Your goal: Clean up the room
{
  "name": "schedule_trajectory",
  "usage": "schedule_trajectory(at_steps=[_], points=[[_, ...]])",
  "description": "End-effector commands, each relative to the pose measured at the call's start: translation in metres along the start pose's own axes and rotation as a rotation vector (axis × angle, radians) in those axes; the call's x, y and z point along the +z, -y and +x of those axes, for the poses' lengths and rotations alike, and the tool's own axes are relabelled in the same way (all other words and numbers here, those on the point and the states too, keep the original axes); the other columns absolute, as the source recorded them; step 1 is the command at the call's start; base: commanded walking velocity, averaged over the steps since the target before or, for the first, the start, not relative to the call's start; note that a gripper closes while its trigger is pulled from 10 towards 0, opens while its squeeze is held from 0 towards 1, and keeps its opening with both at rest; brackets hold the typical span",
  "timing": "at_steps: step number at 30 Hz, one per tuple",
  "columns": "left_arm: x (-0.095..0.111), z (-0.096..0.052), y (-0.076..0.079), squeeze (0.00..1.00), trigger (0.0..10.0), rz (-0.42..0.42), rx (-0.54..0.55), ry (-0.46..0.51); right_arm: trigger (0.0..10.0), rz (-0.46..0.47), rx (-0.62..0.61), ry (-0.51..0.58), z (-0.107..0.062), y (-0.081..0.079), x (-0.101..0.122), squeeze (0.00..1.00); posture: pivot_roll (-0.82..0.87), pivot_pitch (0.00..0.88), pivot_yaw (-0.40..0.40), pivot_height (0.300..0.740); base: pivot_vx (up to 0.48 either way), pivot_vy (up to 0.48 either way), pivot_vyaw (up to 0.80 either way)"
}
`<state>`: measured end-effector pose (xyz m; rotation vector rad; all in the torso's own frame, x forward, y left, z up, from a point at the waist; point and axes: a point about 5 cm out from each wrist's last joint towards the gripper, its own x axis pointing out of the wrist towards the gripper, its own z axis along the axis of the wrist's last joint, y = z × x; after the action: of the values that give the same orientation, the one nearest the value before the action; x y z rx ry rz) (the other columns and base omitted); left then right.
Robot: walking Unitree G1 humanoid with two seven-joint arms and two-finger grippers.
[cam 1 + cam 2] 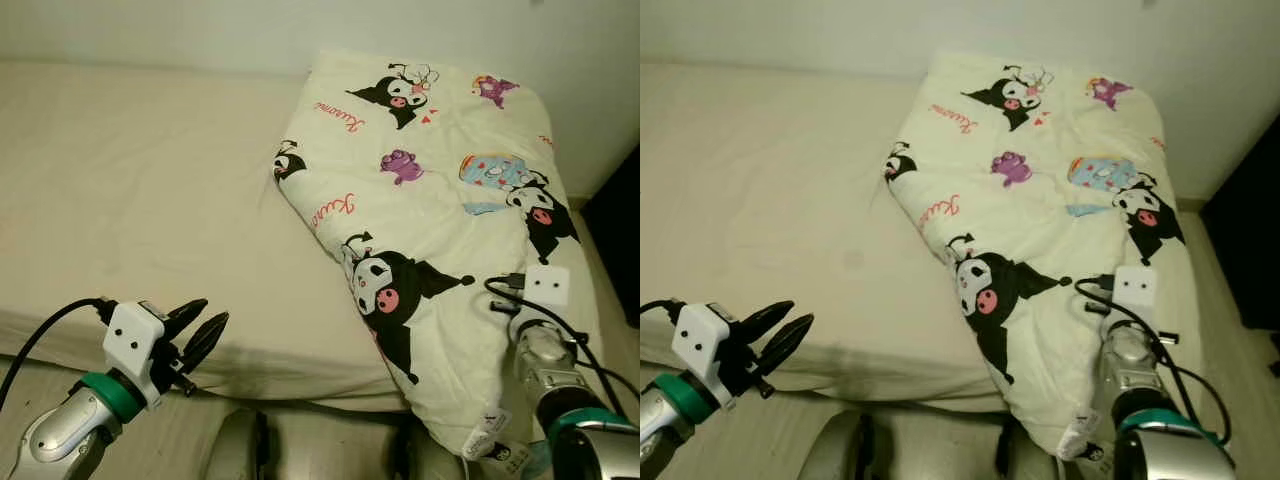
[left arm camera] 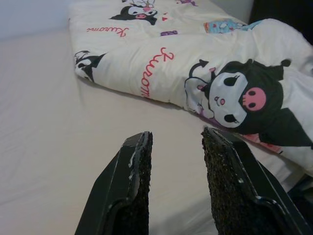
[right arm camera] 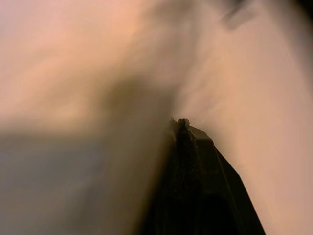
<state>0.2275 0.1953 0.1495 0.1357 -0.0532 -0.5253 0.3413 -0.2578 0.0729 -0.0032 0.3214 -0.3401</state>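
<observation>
On the right half of the frame, your cartoon-print quilt (image 1: 430, 210) runs lengthwise from upper right toward the bed's (image 1: 150, 200) near edge; your right claw (image 3: 183, 125), tips together and buried in its fabric, is nearer, while your left claw (image 1: 195, 328) hovers half-open, empty, lower left.

Pretty plain room: a wide bed with a smooth cream fitted sheet (image 1: 150, 200) takes up most of the space, pushed right up against a bare off-white wall (image 1: 200, 30) along its far side. Past the bed's right edge there's a strip of pale beige floor (image 1: 612, 300) and some dark, nearly black piece of furniture (image 1: 622, 230), too shadowy to identify. Lighting is soft, warm and dim-ish.
</observation>
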Motion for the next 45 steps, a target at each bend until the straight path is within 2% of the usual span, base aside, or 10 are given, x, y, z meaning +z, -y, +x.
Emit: schedule_trajectory(at_steps=[1,15,20,22,26,29,33,35,36,45], points=[[-0.001,-0.002,-0.001,0.0,10.0,-0.002,-0.002,-0.019,10.0,0.067,0.111,-0.076,-0.005,-0.014,-0.019,0.0,0.26,0.146,0.107,0.606,0.0,0.0,0.0],[0.008,0.016,-0.032,0.0,10.0,-0.047,0.221,0.12,10.0,0.321,0.851,0.029,-0.029,-0.1,-0.004,0.0,0.14,0.081,0.048,0.606,0.0,0.0,0.0],[0.01,0.021,-0.035,0.0,10.0,-0.063,0.245,0.151,10.0,0.355,1.028,0.025,-0.04,-0.106,-0.008,0.0,0.1,0.056,0.036,0.606,0.0,0.0,0.0],[0.011,0.026,-0.032,0.0,10.0,-0.077,0.242,0.172,10.0,0.25,1.276,-0.036,-0.06,-0.103,-0.029,0.0,0.08,0.041,0.034,0.606,0.0,0.0,0.0],[0.012,0.034,-0.027,0.0,10.0,-0.08,0.216,0.191,10.0,0.089,1.458,-0.192,-0.078,-0.075,-0.066,0.0,0.07,0.025,0.032,0.606,0.0,0.0,0.0],[0.014,0.039,-0.025,0.0,10.0,-0.078,0.203,0.212,10.0,-0.093,1.487,-0.349,-0.088,-0.042,-0.097,0.0,0.06,0.016,0.03,0.606,0.0,0.0,0.0],[0.017,0.041,-0.026,0.0,10.0,-0.074,0.202,0.229,10.0,-0.168,1.421,-0.397,-0.089,-0.029,-0.108,0.0,0.06,0.009,0.027,0.606,0.0,0.0,0.0],[0.018,0.042,-0.028,0.0,10.0,-0.072,0.204,0.237,10.0,-0.172,1.355,-0.384,-0.086,-0.027,-0.109,0.0,0.06,0.009,0.026,0.606,0.0,0.0,0.0],[0.022,0.042,-0.031,0.0,10.0,-0.06,0.215,0.248,10.0,-0.141,1.194,-0.339,-0.076,-0.026,-0.105,0.0,0.06,0.009,0.026,0.606,0.0,0.0,0.0],[0.03,0.039,-0.044,0.0,10.0,-0.038,0.251,0.27,10.0,-0.062,1.151,-0.271,-0.065,-0.028,-0.085,0.0,0.07,0.018,0.027,0.606,0.0,0.0,0.0]])
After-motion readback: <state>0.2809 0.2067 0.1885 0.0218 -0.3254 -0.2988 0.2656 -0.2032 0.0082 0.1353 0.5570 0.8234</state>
